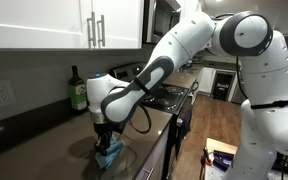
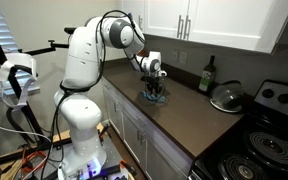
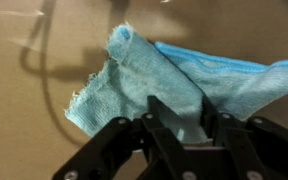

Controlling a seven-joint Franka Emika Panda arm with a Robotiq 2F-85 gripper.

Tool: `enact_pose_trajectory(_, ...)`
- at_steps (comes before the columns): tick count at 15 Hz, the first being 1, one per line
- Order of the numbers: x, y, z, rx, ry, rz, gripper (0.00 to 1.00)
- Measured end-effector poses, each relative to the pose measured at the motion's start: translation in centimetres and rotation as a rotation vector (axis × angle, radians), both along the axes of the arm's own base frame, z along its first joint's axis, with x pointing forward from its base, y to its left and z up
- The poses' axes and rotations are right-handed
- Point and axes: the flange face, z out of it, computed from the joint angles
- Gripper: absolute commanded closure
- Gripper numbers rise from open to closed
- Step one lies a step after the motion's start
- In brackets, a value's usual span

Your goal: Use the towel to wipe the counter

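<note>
A light blue towel (image 3: 164,75) lies bunched on the brown counter (image 3: 24,110). In the wrist view my gripper (image 3: 184,118) is half open and closing on the towel, with both black fingers pressed into the cloth. In both exterior views the gripper (image 1: 106,140) (image 2: 156,90) points straight down at the counter, with the towel (image 1: 110,153) (image 2: 157,97) lying under it on the surface.
A dark green bottle (image 1: 77,92) (image 2: 207,75) stands by the back wall. A pan with a glass lid (image 2: 227,97) sits beside the black stove (image 2: 269,125). White cabinets hang above. The counter's front edge (image 2: 144,115) is close to the gripper.
</note>
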Motion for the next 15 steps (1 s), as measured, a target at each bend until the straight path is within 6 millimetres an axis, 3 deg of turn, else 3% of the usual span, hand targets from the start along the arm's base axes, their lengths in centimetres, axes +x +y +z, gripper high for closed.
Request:
enact_pose_trajectory(2,-0.04,-0.10,-0.09,-0.001,0.002,-0.001,0.95)
enact_pose_trajectory(5,-0.05,-0.10,-0.10,-0.003,0.001,-0.001,0.99)
enact_pose_trajectory(15,-0.16,0.86,-0.35,-0.026,-0.003,0.039,0.97)
